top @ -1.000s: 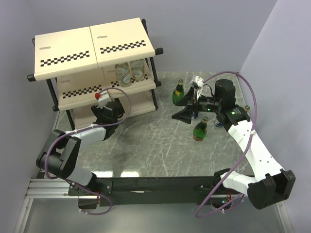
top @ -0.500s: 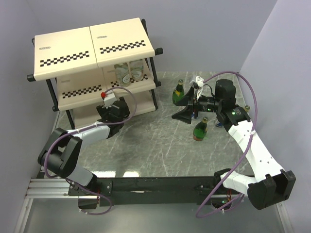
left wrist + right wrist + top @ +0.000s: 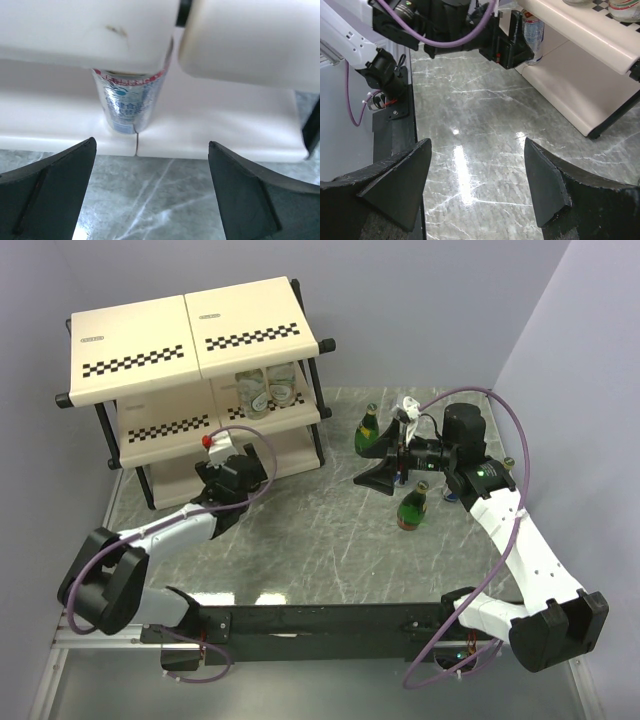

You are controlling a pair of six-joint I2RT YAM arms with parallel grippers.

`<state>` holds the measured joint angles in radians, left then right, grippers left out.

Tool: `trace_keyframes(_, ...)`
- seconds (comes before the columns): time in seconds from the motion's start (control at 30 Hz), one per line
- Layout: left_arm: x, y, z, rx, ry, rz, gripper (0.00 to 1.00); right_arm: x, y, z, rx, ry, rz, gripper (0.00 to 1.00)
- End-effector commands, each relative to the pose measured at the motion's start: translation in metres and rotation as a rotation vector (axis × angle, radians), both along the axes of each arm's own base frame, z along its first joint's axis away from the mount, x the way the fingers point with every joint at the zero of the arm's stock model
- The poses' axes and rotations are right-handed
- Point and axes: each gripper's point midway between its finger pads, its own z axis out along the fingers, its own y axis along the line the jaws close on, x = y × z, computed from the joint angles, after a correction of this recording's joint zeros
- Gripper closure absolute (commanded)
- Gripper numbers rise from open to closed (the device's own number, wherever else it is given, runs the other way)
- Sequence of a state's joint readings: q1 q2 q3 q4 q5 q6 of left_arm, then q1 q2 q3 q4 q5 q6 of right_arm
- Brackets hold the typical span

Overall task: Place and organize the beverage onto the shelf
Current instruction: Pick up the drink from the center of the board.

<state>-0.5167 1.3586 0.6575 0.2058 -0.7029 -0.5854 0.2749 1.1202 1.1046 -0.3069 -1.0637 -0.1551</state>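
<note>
Left claw (image 3: 151,150) stood open, fingers wide apart and empty, aimed level at the bottom tier of the cream three-tier shelf (image 3: 190,335) with checkered strips on a black tube frame, at 10 o'clock on the grey marble table (image 3: 320,550). One slim blue-silver can (image 3: 131,102) stood upright on that bottom tier, on the seam between two panels, near the front lip and under the middle panel's edge. I read this as the can placed and let go, with the pull-back due. To do it well: back straight out toward 4 o'clock, keep the fingers spread until clear of the can, stay low enough to miss the panel overhead, and avoid any sideways sweep, since a can this slim would tip easily. Right claw (image 3: 477,145) was also open and empty, waiting at 2 o'clock among the tall green glass bottles with gold caps (image 3: 412,508). The top camera showed two short clear bottles (image 3: 265,388) on the middle tier but hid the can entirely. The left wrist camera showed how the can was seated. The right wrist camera caught the left claw just beside the can from the side; whether they touched I could not tell
</note>
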Motion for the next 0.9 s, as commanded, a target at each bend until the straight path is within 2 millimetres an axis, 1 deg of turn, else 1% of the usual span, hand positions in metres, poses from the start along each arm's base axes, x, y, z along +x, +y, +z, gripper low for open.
trace_keyframes(0.0,-0.003,-0.011,0.011,-0.035,-0.033,-0.066,0.01,-0.003,-0.003,0.011,0.017,-0.063,0.005,0.19)
trace_keyframes(0.03,-0.006,-0.014,0.013,-0.052,-0.036,-0.085,0.01,-0.002,-0.003,0.011,0.016,-0.060,0.003,0.19)
trace_keyframes(0.1,-0.014,-0.016,0.006,-0.064,-0.023,-0.102,0.01,-0.002,-0.003,0.010,0.012,-0.066,0.003,0.19)
trace_keyframes(0.13,-0.017,-0.016,0.010,-0.084,-0.036,-0.108,0.01,-0.002,-0.003,0.010,0.011,-0.069,0.004,0.20)
trace_keyframes(0.17,-0.023,-0.019,0.003,-0.091,-0.020,-0.135,0.00,-0.002,-0.004,0.010,0.008,-0.072,0.002,0.19)
trace_keyframes(0.23,-0.032,-0.022,0.005,-0.111,-0.035,-0.176,0.01,0.000,-0.004,0.008,0.001,-0.075,-0.004,0.19)
trace_keyframes(0.27,-0.035,-0.029,0.006,-0.131,-0.035,-0.222,0.01,0.000,-0.005,0.008,-0.002,-0.082,-0.009,0.19)
trace_keyframes(0.33,-0.041,-0.037,0.016,-0.158,-0.063,-0.283,0.00,0.004,-0.008,0.007,-0.013,-0.095,-0.028,0.20)
trace_keyframes(0.4,-0.048,-0.047,0.021,-0.193,-0.067,-0.345,0.00,0.007,-0.010,0.006,-0.022,-0.105,-0.045,0.20)
trace_keyframes(0.43,-0.051,-0.049,0.030,-0.207,-0.090,-0.365,0.01,0.011,-0.014,0.005,-0.026,-0.105,-0.062,0.19)
trace_keyframes(0.5,-0.059,-0.055,0.034,-0.237,-0.092,-0.407,0.00,0.015,-0.019,0.006,-0.025,-0.105,-0.083,0.19)
trace_keyframes(0.53,-0.063,-0.055,0.042,-0.238,-0.114,-0.433,0.00,0.019,-0.023,0.006,-0.027,-0.104,-0.103,0.19)
trace_keyframes(0.6,-0.071,-0.062,0.050,-0.263,-0.123,-0.483,0.00,0.031,-0.036,0.006,-0.030,-0.097,-0.172,0.19)
trace_keyframes(0.63,-0.076,-0.064,0.060,-0.270,-0.146,-0.515,0.01,0.039,-0.043,0.005,-0.038,-0.094,-0.215,0.20)
trace_keyframes(0.67,-0.080,-0.066,0.064,-0.277,-0.153,-0.537,0.01,0.047,-0.053,0.005,-0.045,-0.089,-0.265,0.20)
trace_keyframes(0.7,-0.085,-0.069,0.069,-0.291,-0.161,-0.567,0.01,0.054,-0.059,0.003,-0.056,-0.080,-0.294,0.20)
trace_keyframes(0.73,-0.090,-0.069,0.081,-0.302,-0.191,-0.584,0.01,0.059,-0.064,0.001,-0.071,-0.076,-0.325,0.20)
trace_keyframes(0.77,-0.094,-0.069,0.082,-0.302,-0.186,-0.598,0.01,0.069,-0.073,-0.003,-0.103,-0.072,-0.387,0.20)
trace_keyframes(0.83,-0.102,-0.067,0.093,-0.315,-0.216,-0.614,0.01,0.081,-0.082,-0.008,-0.161,-0.049,-0.438,0.20)
trace_keyframes(0.87,-0.105,-0.065,0.090,-0.314,-0.203,-0.609,0.00,0.086,-0.090,-0.008,-0.207,-0.042,-0.478,0.20)
